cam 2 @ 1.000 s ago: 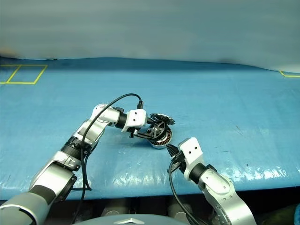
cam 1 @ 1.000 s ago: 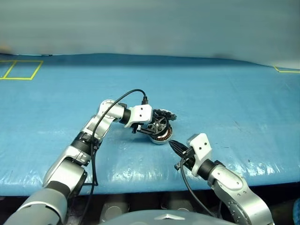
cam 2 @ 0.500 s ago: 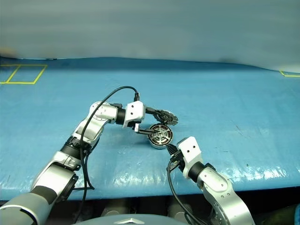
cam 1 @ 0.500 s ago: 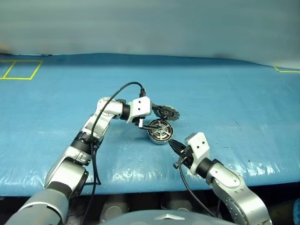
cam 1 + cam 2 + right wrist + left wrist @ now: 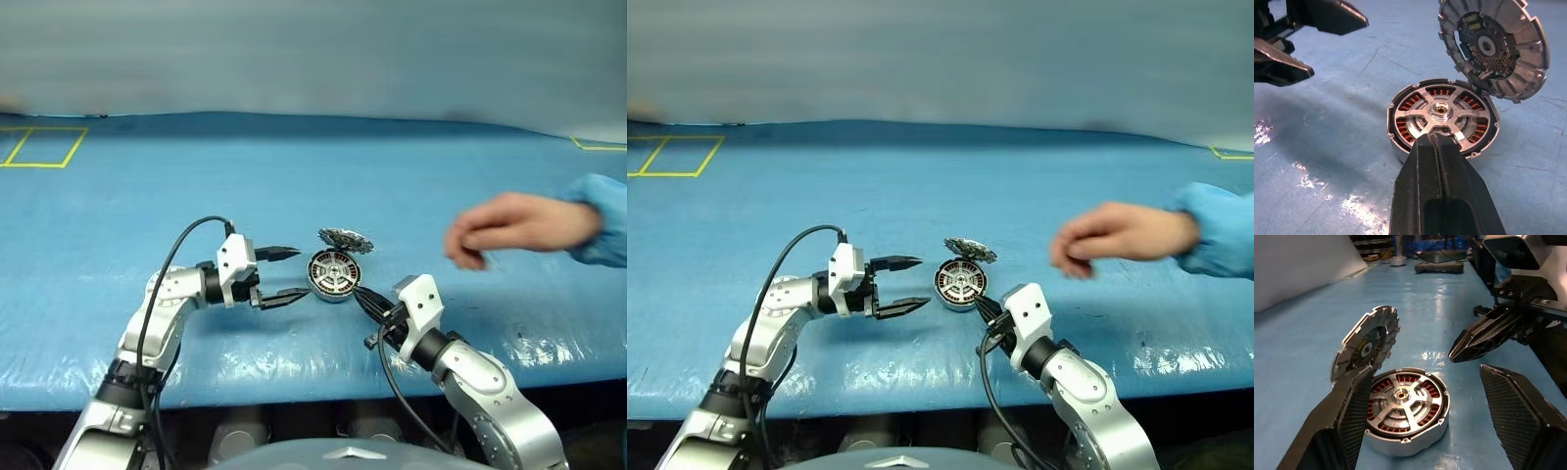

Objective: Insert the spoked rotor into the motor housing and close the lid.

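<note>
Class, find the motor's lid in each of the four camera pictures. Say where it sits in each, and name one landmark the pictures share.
Left eye view: lid, propped up on edge just behind the motor housing.
Right eye view: lid, again behind the housing.
Left wrist view: lid, tilted, beside the housing's rim.
Right wrist view: lid, leaning over the housing's edge.
Shared landmark: the housing's copper windings with the spoked rotor seated inside.

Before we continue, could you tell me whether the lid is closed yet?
Open: the lid stands tilted up beside the motor housing, leaving the spoked rotor exposed.
</note>
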Available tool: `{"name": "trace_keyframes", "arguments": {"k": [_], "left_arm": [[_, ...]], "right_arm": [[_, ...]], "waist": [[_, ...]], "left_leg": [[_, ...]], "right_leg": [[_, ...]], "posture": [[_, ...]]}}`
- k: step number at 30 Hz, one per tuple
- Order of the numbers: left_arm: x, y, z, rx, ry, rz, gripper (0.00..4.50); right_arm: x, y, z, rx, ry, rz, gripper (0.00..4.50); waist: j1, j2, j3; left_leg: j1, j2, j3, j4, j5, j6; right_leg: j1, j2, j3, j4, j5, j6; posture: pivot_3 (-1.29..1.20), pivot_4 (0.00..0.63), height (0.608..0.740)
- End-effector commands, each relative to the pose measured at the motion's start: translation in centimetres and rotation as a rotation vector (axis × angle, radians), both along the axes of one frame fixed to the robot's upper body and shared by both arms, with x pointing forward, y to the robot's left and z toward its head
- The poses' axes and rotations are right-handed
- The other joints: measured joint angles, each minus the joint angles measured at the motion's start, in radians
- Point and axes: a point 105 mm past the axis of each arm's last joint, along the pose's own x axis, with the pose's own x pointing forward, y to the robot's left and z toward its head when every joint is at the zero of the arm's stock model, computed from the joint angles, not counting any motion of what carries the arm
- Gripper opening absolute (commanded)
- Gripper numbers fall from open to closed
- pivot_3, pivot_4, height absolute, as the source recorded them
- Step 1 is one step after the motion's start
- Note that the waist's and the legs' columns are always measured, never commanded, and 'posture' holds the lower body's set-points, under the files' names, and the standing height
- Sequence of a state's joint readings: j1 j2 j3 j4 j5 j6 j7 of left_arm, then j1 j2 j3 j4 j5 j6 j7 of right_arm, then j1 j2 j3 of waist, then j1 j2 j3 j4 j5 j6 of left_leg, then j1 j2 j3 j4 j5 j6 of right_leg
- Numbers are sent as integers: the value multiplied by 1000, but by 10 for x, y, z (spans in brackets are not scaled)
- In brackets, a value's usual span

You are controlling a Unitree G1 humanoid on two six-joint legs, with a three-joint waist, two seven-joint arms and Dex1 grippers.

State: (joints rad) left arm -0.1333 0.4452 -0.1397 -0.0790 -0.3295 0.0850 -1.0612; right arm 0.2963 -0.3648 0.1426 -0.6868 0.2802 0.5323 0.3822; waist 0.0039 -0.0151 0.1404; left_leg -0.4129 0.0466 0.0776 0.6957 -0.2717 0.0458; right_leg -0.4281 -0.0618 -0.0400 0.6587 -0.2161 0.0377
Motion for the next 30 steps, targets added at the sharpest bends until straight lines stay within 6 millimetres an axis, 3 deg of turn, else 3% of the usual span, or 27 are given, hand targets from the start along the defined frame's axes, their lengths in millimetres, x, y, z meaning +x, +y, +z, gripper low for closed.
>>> {"name": "trace_keyframes", "arguments": {"k": [1,5,30], "left_arm": [[-4,1,8,-11,-44,28,3693],[-7,6,-4,8,-18,57,3693],[2,7,-6,43,-45,72,3693]], "right_arm": [[1,2,10,8,-41,24,0],[2,0,10,-5,-40,35,0],[5,-2,14,-23,-50,28,0]], "waist": [[0,0,0],[0,1,0],[0,3,2]], "left_leg": [[0,0,0,0,0,0],[0,0,0,0,0,0],[-1,0,0,-1,0,0]], "right_leg": [[0,0,0,0,0,0],[-1,0,0,0,0,0],[-1,0,-1,-1,0,0]], "posture": [[0,150,740],[0,150,740],[0,150,740]]}}
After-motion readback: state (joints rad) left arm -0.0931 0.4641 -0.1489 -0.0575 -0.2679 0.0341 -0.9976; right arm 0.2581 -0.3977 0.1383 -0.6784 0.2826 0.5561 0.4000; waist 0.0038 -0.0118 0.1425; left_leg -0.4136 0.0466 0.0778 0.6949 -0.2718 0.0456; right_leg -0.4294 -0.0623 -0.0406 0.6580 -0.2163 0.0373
